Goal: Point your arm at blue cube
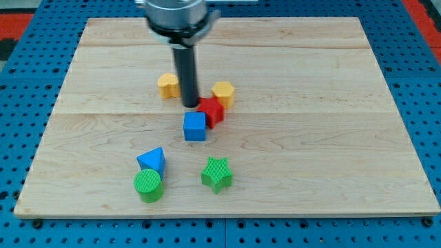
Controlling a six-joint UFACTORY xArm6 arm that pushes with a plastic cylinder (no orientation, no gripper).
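The blue cube (pixel 195 127) lies near the middle of the wooden board (pixel 310 103). My tip (pixel 191 105) stands just above it toward the view's top, a small gap apart. The red block (pixel 211 110) touches the blue cube's upper right corner and sits right beside my tip on the view's right.
A yellow block (pixel 167 85) lies left of the rod and a yellow hexagonal block (pixel 223 92) right of it. A blue triangular block (pixel 151 161), a green cylinder (pixel 148 185) and a green star block (pixel 217 173) lie toward the view's bottom.
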